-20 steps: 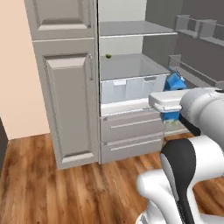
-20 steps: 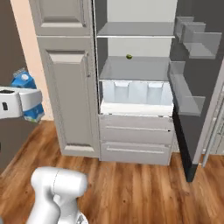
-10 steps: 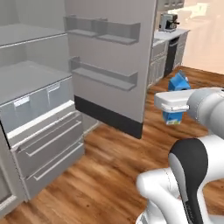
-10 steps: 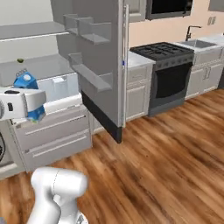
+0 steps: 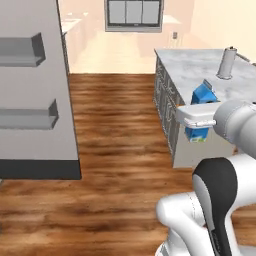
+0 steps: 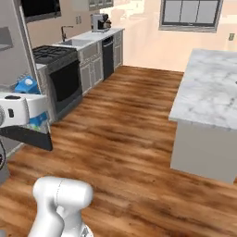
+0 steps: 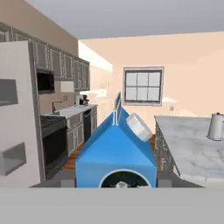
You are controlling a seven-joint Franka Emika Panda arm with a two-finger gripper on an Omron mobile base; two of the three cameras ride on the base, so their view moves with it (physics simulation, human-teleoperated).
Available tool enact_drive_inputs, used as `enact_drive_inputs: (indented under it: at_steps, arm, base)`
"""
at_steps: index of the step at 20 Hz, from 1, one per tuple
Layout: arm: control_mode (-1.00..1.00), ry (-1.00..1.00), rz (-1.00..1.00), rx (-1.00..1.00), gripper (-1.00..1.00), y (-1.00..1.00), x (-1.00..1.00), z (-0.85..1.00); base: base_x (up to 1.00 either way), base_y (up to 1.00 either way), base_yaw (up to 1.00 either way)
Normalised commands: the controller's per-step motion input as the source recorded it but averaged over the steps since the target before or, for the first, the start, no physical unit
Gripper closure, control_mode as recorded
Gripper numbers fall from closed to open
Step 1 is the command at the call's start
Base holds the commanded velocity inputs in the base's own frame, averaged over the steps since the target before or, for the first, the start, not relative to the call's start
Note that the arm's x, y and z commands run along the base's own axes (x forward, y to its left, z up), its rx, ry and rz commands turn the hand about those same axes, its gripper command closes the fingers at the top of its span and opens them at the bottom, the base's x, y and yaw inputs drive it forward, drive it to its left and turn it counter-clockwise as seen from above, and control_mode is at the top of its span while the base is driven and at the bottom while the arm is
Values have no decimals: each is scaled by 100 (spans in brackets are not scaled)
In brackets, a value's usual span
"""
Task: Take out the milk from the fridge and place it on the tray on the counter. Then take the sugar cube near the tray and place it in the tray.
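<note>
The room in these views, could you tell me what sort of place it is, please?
A home kitchen, rendered rather than real: a black stove stands beside a sink counter, a marble-topped island stands on a wood floor, and an open fridge door shows its shelves.

base views behind the arm, left and right, sharing the marble counter, hand view close behind the jaws, the milk between them

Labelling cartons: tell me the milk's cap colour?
White, on the blue milk carton; clearest in the hand view.

White rounded arm, dark joints
</note>
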Motion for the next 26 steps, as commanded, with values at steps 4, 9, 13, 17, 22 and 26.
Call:
enact_drive_inputs:
  at_steps: [4, 9, 13, 17, 22, 26]
  arm:
    - [100, 0, 0, 0, 100, 0, 0, 0]
    - [100, 0, 0, 0, 100, 0, 0, 0]
    - [100, 0, 0, 0, 100, 0, 0, 0]
    - [100, 0, 0, 0, 100, 0, 0, 0]
    - [100, 0, 0, 0, 100, 0, 0, 0]
    - [100, 0, 0, 0, 100, 0, 0, 0]
  base:
    - [0, 0, -92]
    - [44, 9, -47]
    - [100, 56, -5]
    - [100, 42, 17]
    - [100, -35, 41]
    - [98, -19, 53]
